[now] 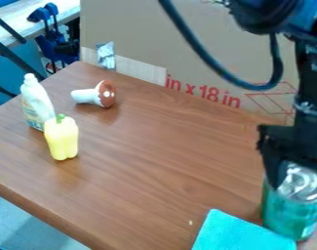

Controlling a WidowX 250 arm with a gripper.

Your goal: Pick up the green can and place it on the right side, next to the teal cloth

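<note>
My gripper (299,173) is at the top of an upright green can (287,212), toward the right of the tabletop (161,161). A turquoise cloth (235,234) lies just beside the can. Near the left edge stand a white bottle (35,97) and yellow pepper (61,139); a brown-capped mushroom (95,95) lies near the far left corner.

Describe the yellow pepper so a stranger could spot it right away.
On the brown wooden table, look toward the left of the view. The yellow pepper stands upright there, just in front of the white bottle. Its plump, ridged body and green stem set it apart.
</note>
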